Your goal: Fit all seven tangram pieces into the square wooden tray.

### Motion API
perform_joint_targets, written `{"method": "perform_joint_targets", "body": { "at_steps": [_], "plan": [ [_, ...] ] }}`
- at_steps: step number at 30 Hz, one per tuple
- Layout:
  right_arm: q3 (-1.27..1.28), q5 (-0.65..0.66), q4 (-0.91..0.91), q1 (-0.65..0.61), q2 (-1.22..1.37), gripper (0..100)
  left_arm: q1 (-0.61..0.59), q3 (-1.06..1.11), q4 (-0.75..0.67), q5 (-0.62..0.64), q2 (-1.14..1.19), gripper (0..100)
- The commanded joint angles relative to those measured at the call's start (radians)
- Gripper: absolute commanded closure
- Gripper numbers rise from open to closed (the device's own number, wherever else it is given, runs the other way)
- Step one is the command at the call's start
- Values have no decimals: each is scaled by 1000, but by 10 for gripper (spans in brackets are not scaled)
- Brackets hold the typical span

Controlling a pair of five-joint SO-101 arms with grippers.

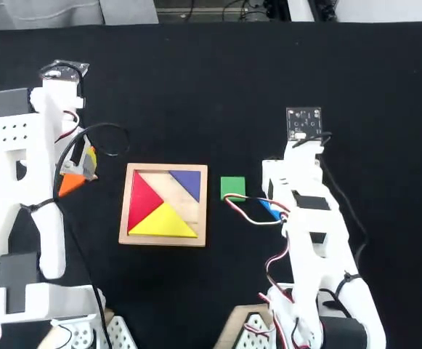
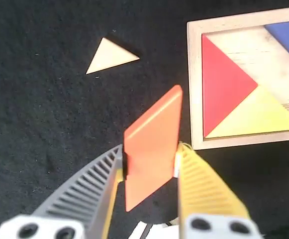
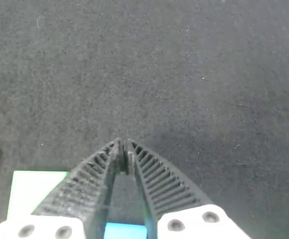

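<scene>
The square wooden tray (image 1: 126, 205) lies mid-table and holds a red triangle (image 1: 144, 198), a yellow triangle (image 1: 163, 221) and a blue triangle (image 1: 187, 183). Left of the tray, my left gripper (image 2: 151, 148) has an orange parallelogram (image 2: 156, 117) between its fingers, lifted off the cloth; this orange parallelogram (image 1: 70, 184) also shows from above. Beyond it lies a plain wooden triangle (image 2: 109, 56). A green square (image 1: 232, 187) sits right of the tray. My right gripper (image 3: 123, 149) is shut and empty, beside the green square (image 3: 35, 186), with a light blue piece (image 3: 127, 231) under it.
Black cloth covers the table. The tray's rim (image 2: 194, 84) lies close to the orange piece's far end. The right arm's red and white cables (image 1: 243, 211) trail between the tray and the light blue piece (image 1: 271, 209). Bare wood shows in the tray's right part.
</scene>
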Motion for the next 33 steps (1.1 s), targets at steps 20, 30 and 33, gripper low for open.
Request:
{"method": "perform_joint_targets", "body": {
  "at_steps": [20,30,33],
  "plan": [
    [-7,52,-18,-12,-36,987,-128,67,-203,-83,25,805],
    [-8,52,-18,-31,-36,987,-424,90,-203,-74,133,786],
    [-4,54,-18,-48,-31,987,-404,88,-215,-87,155,748]
  ]
}}
